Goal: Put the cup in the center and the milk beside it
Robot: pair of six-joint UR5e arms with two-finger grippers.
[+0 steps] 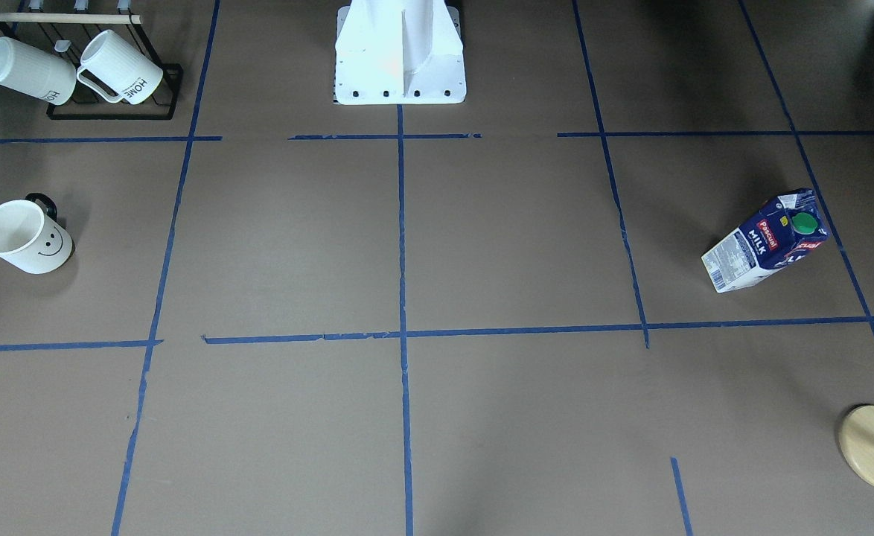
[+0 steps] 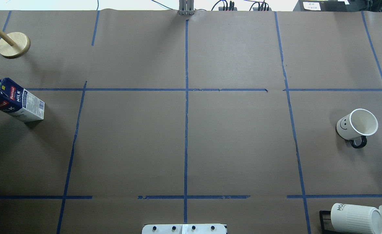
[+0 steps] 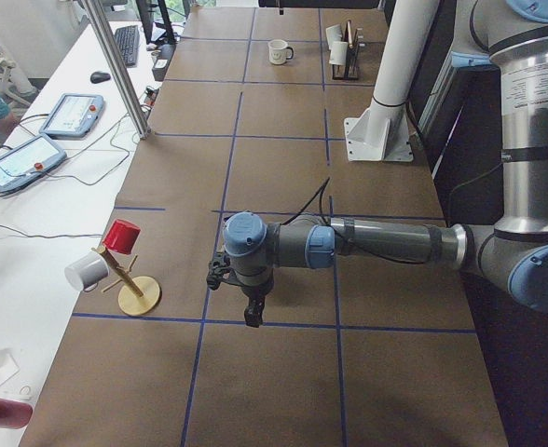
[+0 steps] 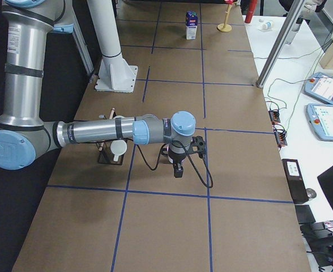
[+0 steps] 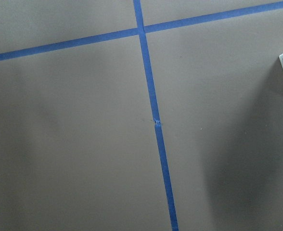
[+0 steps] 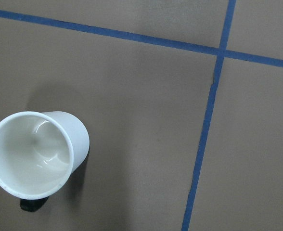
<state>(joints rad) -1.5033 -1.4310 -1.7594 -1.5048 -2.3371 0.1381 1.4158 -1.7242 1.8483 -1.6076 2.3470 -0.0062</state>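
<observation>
left gripper (image 3: 253, 319) open

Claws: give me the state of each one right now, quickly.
Left claw: open.
Right claw: open.
</observation>
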